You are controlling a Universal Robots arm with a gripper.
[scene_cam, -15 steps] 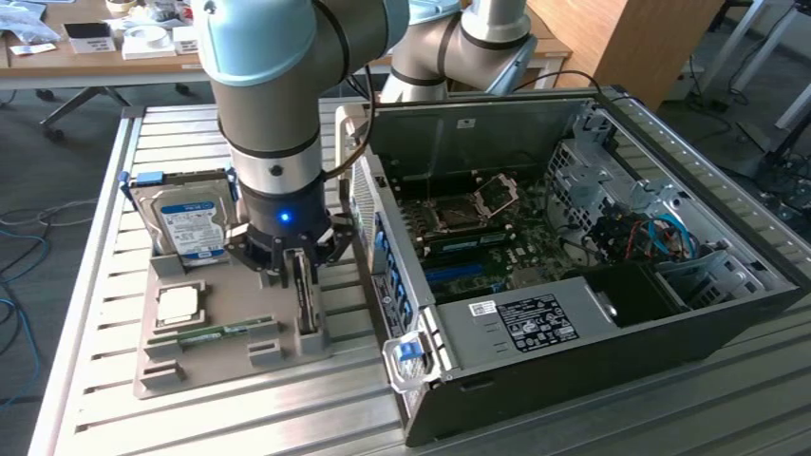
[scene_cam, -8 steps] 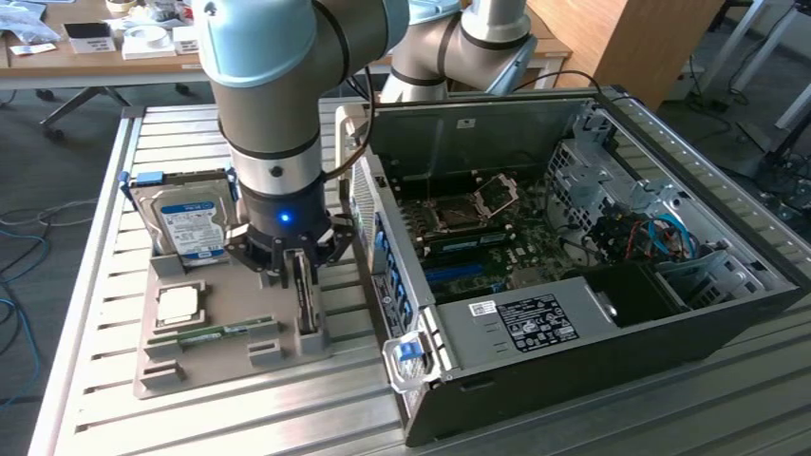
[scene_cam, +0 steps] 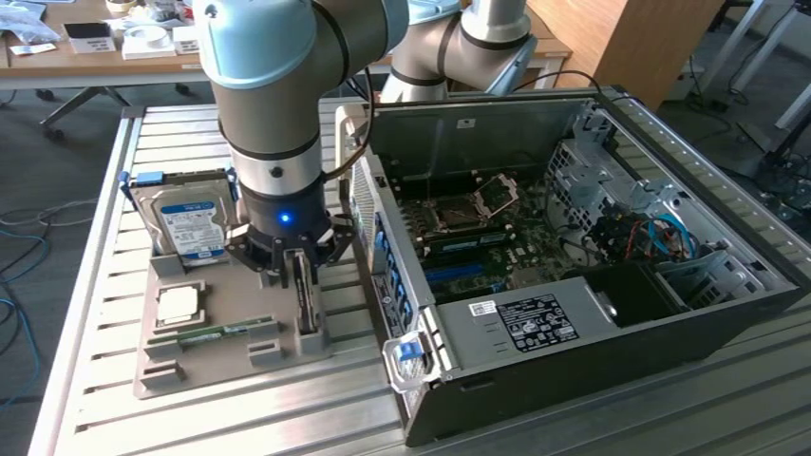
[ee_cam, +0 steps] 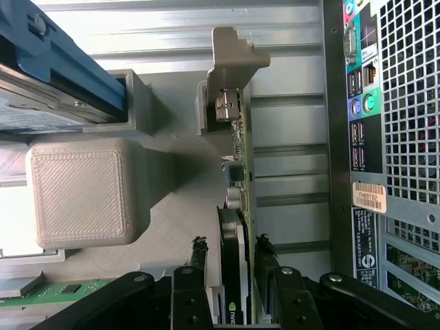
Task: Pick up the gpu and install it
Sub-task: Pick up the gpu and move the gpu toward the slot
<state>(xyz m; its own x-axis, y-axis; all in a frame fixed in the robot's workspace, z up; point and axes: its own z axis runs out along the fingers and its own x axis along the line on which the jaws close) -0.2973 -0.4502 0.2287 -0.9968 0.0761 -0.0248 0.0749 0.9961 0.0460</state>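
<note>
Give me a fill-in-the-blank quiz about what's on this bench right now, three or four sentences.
The pincer straddles the gpu with its jaws ___. The gpu stands on its ___ in the gray tray. The caddy around the hard drive is ___. The memory stick lying on the tray is ___.
Missing words: open, edge, blue, green.
</note>
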